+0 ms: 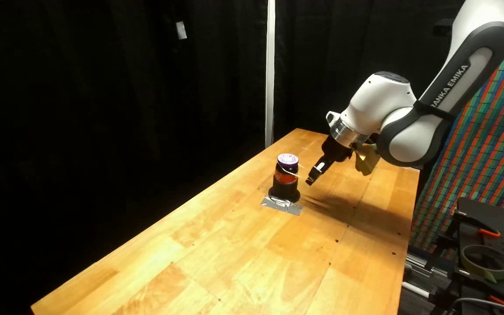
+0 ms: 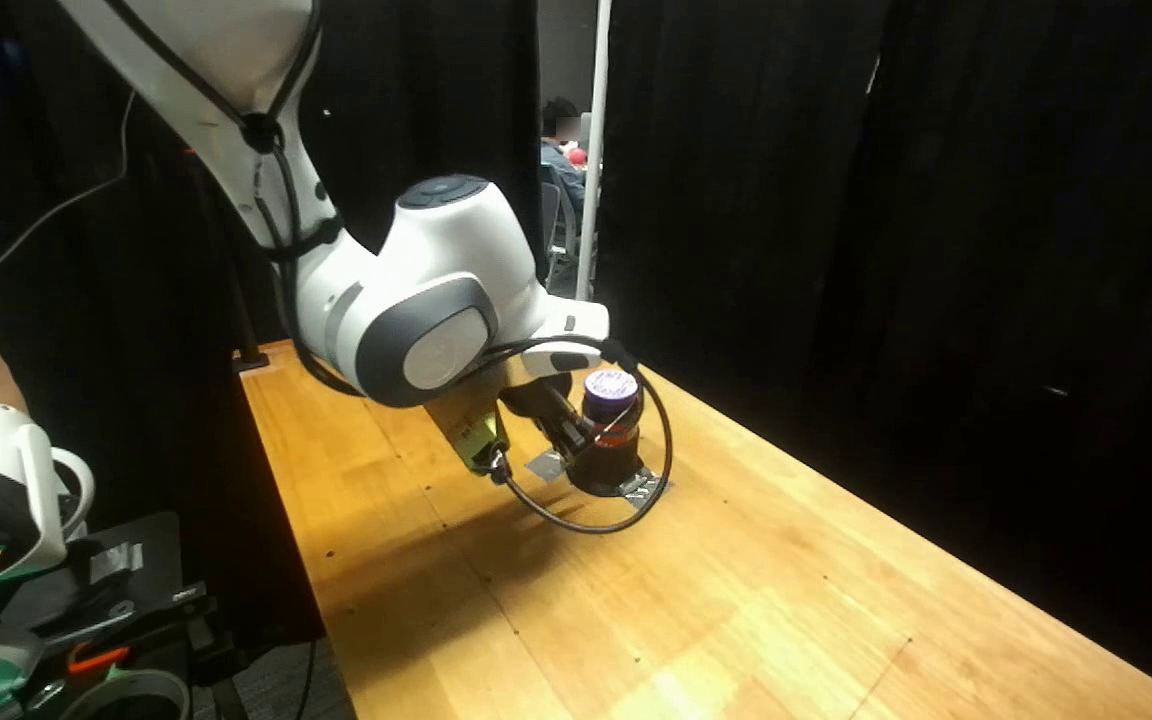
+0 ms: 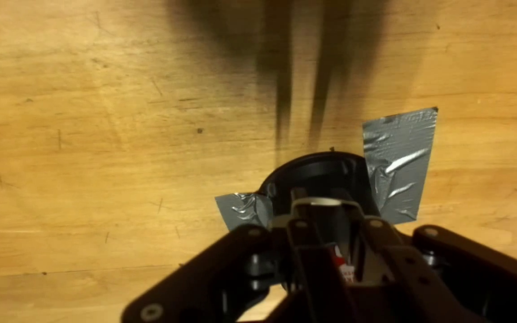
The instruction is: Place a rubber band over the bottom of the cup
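In an exterior view, nearest: duct tape [image 1: 281, 205] at foot of the purple-topped cup [image 1: 285, 177], upright, long axis vert. Tool [image 1: 310, 180] just to its right, tilted down twd it; next move prob. left, over the top. Wrist view: fingers slightly apart, w/ what's prob. the rubber band [image 3: 326, 201] pale across the tips; can't tell if cup's hooked too. Wooden table [image 1: 243, 258] under all, cup nearer its left edge; far side, blk curtain [image 1: 81, 109] & pale pole [image 1: 270, 74].
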Controlling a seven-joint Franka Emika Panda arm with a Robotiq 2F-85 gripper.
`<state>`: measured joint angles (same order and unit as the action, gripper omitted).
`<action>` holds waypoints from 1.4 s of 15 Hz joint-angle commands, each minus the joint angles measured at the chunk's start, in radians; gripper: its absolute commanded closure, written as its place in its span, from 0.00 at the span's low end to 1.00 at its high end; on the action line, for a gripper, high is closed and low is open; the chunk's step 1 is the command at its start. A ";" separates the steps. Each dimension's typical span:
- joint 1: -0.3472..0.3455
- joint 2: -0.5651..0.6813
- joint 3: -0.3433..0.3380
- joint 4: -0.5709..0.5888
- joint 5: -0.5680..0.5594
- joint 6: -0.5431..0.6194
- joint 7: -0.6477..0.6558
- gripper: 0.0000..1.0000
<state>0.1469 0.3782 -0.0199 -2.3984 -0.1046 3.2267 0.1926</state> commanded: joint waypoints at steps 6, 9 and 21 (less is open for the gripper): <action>-0.092 0.016 0.114 -0.249 0.065 0.650 0.001 0.93; -0.098 0.060 0.120 -0.287 0.051 0.837 -0.008 0.92; -0.101 0.061 0.137 -0.211 0.018 0.990 0.011 0.93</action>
<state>0.0643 0.4852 0.0980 -2.6243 -0.0626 4.2165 0.1911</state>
